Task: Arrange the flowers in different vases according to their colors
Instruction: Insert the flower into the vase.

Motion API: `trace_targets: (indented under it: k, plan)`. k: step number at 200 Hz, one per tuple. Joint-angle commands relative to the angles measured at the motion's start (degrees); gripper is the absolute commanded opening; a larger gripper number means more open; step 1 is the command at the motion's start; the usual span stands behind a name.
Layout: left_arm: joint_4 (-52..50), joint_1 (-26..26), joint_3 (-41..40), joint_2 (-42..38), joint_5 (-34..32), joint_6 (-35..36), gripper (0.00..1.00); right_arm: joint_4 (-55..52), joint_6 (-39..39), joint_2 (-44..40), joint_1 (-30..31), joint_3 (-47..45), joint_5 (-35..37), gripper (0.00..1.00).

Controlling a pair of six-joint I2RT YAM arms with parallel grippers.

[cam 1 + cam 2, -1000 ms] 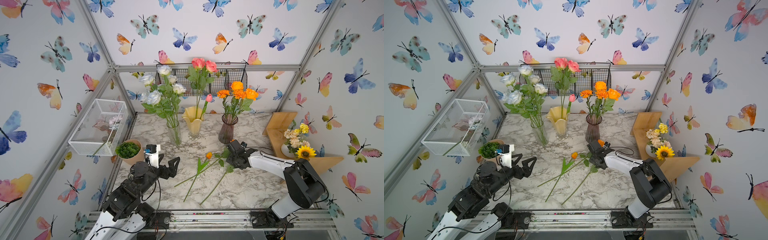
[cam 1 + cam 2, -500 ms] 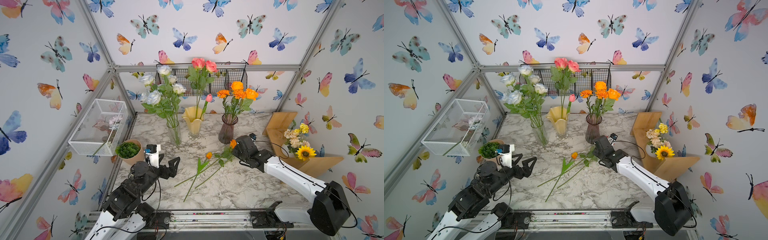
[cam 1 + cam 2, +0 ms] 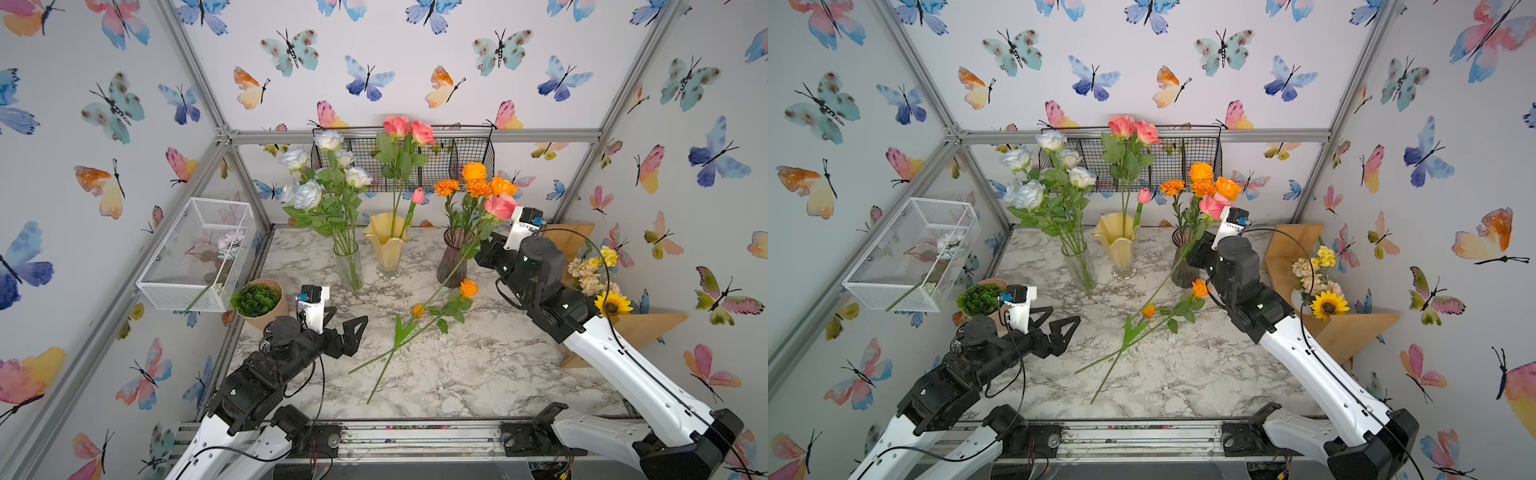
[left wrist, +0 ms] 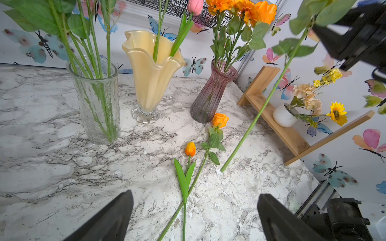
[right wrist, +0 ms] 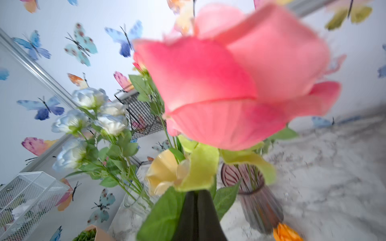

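Between the right jaws, clamped on its upper stem, the pink rose (image 3: 500, 206) hangs tilted in both top views, with the yellow vase (image 3: 384, 245) off to their side. Left wrist: left jaws wide apart and empty, orange tulip (image 4: 190, 149) and orange rose (image 4: 220, 120) lying ahead on the tabletop (image 4: 52, 167). Right wrist: bloom looms above the shut jaws. Probably light, with a springy stem and soft petals; hold the stem.

Marble table (image 3: 478, 374): clear glass cylinder vase (image 3: 349, 266), wavy yellow vase (image 3: 386, 249), ribbed purple vase (image 3: 451, 266) toward back edge; orange rose (image 3: 468, 287), orange tulip (image 3: 417, 310) lying mid-table.
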Motion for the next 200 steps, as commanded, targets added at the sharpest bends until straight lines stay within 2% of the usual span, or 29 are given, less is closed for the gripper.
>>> trace_targets:
  k: [1,32,67,142,163,200]
  plan:
    - [0.03,0.25,-0.7,-1.39,-0.07,0.38,0.99,9.22,-11.56,3.74,1.27,4.3,-1.75,0.02]
    - [0.37,0.25,-1.34,-1.89,-0.91,0.19,1.0,17.34,-19.62,11.09,3.3,11.69,-0.95,0.02]
    - [0.54,0.34,-1.6,-1.42,-1.21,0.27,1.0,23.38,-24.62,19.1,3.76,20.8,-0.38,0.02]
    - [0.94,0.85,-1.93,-1.33,-0.39,0.52,1.0,21.51,-31.18,37.46,3.8,46.41,-1.9,0.02]
    - [1.15,1.84,-2.04,-1.45,0.31,0.7,1.0,21.79,-33.01,40.49,3.89,47.34,-1.93,0.02]
    - [1.4,3.3,-2.13,-1.31,1.37,0.88,0.99,25.64,-34.85,43.09,4.15,42.7,-1.46,0.02]
